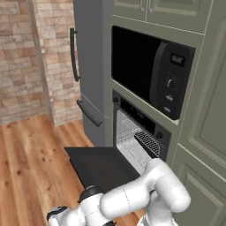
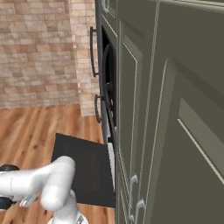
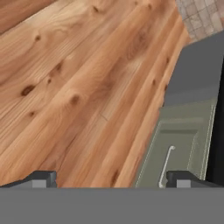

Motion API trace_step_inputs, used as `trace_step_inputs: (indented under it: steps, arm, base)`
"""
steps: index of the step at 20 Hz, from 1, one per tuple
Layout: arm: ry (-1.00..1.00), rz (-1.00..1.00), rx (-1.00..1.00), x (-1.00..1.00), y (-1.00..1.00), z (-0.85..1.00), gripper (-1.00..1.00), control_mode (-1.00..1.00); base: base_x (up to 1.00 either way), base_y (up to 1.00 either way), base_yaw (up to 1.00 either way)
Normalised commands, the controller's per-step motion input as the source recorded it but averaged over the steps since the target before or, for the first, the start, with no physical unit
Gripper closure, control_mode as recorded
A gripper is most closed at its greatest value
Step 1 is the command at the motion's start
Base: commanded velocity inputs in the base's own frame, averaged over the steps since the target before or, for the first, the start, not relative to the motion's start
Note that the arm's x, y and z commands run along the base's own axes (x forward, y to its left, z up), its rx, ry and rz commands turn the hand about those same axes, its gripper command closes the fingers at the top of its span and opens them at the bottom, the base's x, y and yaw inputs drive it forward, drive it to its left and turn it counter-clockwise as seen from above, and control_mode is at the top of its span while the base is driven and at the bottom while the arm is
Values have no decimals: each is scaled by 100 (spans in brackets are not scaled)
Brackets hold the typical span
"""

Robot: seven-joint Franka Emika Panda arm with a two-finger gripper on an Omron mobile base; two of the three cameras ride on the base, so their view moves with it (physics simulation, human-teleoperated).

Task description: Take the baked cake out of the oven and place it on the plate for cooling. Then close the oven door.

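At far left we see a brick wall (image 1: 26, 57) rising above a wood plank floor (image 1: 31, 163), then the grey fridge (image 1: 90, 66) with its dark vertical handle (image 1: 73, 55) and a shorter bar handle (image 1: 89, 114) lower down. Right of the fridge, set into grey-green cabinetry (image 1: 207, 114), the black microwave (image 1: 150, 68) sits directly above the oven (image 1: 139, 132), whose pale interior and wire rack (image 1: 132, 143) lie exposed. The oven door (image 1: 99, 165) hangs fully open, dropped flat and reaching out over the floor toward us; from the right base view we see that same door's broad dark face beside the tall cabinet fronts (image 2: 166, 113). We cannot tell from any view whether a cake rests on the rack, as the cavity is only partly visible. The white arm (image 1: 145, 190) folds low in front of the open door, its hand turned away to the near left. In the hand view, the gripper (image 3: 111, 179) shows its two dark fingertips (image 3: 41, 178) set wide apart with nothing between them, looking down on floor planks and a lower cabinet door (image 3: 179, 148) with a pale handle (image 3: 166, 164).
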Motion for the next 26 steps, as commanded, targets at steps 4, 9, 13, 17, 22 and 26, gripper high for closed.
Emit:
trace_step_inputs:
  steps: [4, 9, 13, 17, 22, 26]
  arm:
    - [-6, -19, -41, -10, 100, -72, -100, -100]
    - [0, -22, -43, 0, 100, -92, -100, -100]
    - [-6, -27, -43, 8, 100, -77, -100, -100]
    - [-24, -35, -50, 12, 100, -51, -100, -100]
    - [-35, -45, -62, 0, 78, -26, -100, -100]
    - [-36, -52, -70, 0, 51, -7, -100, -100]
  base:
    - [0, 0, 0]
    - [0, 0, 0]
    - [0, 0, 0]
    - [0, 0, 0]
    - [0, 0, 0]
    - [0, 0, 0]
